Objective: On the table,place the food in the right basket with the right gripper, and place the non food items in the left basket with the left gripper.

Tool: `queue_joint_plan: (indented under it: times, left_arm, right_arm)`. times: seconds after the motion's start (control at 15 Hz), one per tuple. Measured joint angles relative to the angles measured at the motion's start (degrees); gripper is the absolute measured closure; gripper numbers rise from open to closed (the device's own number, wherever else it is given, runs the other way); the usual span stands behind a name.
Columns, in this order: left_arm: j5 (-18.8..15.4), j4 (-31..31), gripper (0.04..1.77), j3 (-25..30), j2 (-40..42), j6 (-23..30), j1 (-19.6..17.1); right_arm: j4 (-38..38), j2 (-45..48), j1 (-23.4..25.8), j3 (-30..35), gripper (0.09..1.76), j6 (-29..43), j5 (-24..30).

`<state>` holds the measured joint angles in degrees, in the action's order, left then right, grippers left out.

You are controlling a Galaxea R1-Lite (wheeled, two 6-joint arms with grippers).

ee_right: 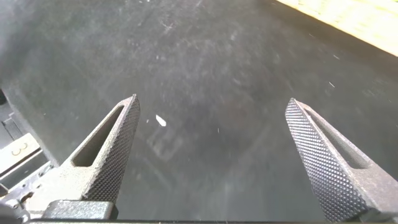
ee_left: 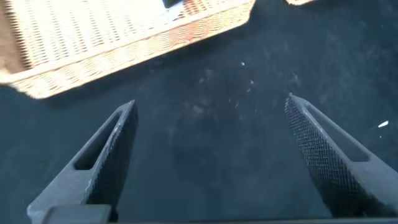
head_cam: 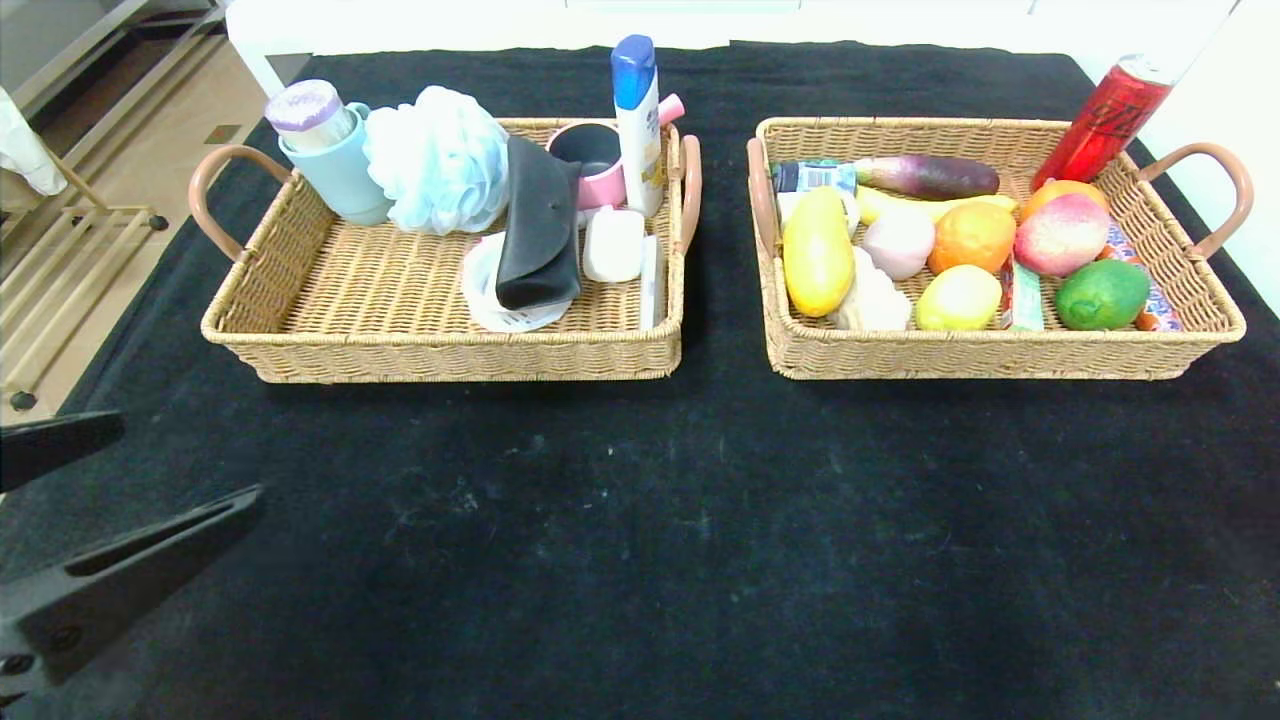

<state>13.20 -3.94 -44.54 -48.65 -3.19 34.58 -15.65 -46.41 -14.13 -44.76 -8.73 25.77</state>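
Observation:
The left basket [head_cam: 440,355] holds the black half-moon pouch [head_cam: 540,230], which lies on the white ridged tub [head_cam: 500,300]. The right basket [head_cam: 1000,358] holds the yellow loaf [head_cam: 817,252], the pale pinkish bun [head_cam: 898,242] and the lemon-like ball [head_cam: 958,298]. I cannot pick out the striped roll. My left gripper [head_cam: 190,455] is open and empty over the black table [head_cam: 640,560] at the near left. In the left wrist view it [ee_left: 211,99] hangs short of the left basket [ee_left: 124,53]. My right gripper [ee_right: 212,99] is open and empty over bare cloth. It is out of the head view.
The left basket also holds a blue cup [head_cam: 335,165], a pale bath puff [head_cam: 440,160], a pink mug [head_cam: 595,160], a shampoo bottle [head_cam: 637,120] and a white soap box [head_cam: 613,245]. The right basket also holds fruit, an eggplant [head_cam: 930,177] and a red can [head_cam: 1105,120].

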Motion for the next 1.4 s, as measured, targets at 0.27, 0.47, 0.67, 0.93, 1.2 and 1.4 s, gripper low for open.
queue_joint_plan:
  times: [0.27, 0.47, 0.67, 0.93, 1.2, 1.4]
  left_arm:
    - [-2.38, -6.28, 0.11, -0.13, 7.89, -0.83, -6.67]
    - [-8.63, -12.81, 0.10, -2.08, 12.96, -2.51, -13.12]
    - [-17.71, -21.61, 0.10, -5.78, 18.40, -2.95, -20.39]
    - [-24.81, -27.20, 0.10, -8.40, 25.20, -3.00, -27.94]
    - [-25.77, -33.43, 0.10, -9.56, 30.68, -2.50, -29.84]
    - [-26.01, -37.13, 0.09, -11.46, 32.37, -2.26, -30.76]
  right_arm:
    - [-13.59, 7.89, 0.73, -6.39, 0.14, 0.11, -2.73]
    - [-20.20, 13.17, 1.82, -9.34, 0.14, 0.05, -2.86]
    - [-24.20, 17.36, 3.85, -9.86, 0.14, 0.05, -2.84]
    - [-26.65, 20.83, 6.91, -9.95, 0.14, -0.02, -2.40]
    - [-30.73, 25.16, 8.18, -9.51, 0.14, 0.00, -2.32]
    - [-32.02, 28.96, 9.97, -8.13, 0.14, 0.16, -1.49]
